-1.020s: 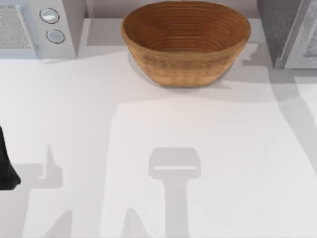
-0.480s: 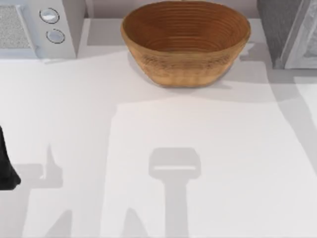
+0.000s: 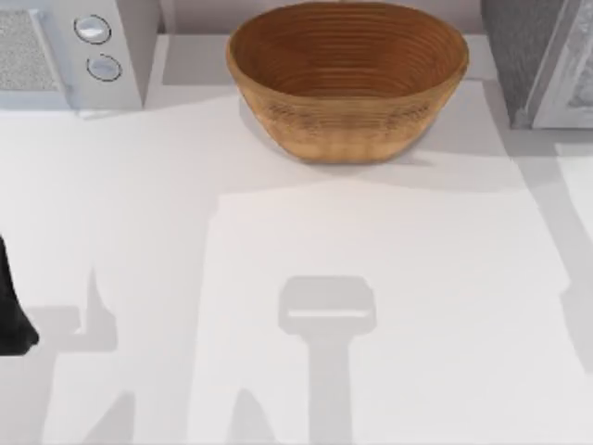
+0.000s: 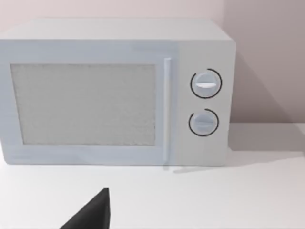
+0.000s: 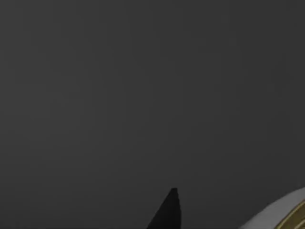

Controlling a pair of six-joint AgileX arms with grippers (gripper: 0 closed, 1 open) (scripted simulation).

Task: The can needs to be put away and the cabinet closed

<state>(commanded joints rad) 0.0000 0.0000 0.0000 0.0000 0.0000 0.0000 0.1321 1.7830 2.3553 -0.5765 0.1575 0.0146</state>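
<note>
**Our right gripper inside a dark space, the can at its side**

Here, in our right wrist view, one black fingertip (image 5: 169, 210) of our right gripper rises in front of a flat, dark grey surface that spans the whole picture. Close by that fingertip, at the picture's corner, lies part of the can (image 5: 281, 214): a curved white rim with a dull gold face inside it. A gap of dark grey separates the fingertip from the white rim, so we see them apart, not touching. We cannot tell how the right gripper's fingers stand, together or spread.

In our left wrist view another black fingertip (image 4: 93, 214) of our left gripper points toward a light-grey microwave (image 4: 114, 90) that stands on the white table (image 4: 238, 200), well apart from it. The microwave has a speckled door panel and two round knobs, one above the other. Here too we cannot tell the state of the fingers. In the top view our left arm (image 3: 11, 306) is parked at the table's left edge.

From above, the microwave sits in the back left corner. A woven brown basket (image 3: 347, 79) stands at the back middle. The cabinet (image 3: 537, 60) stands in the back right corner, dark grey and speckled, with its pale framed door panel set at an angle.
</note>
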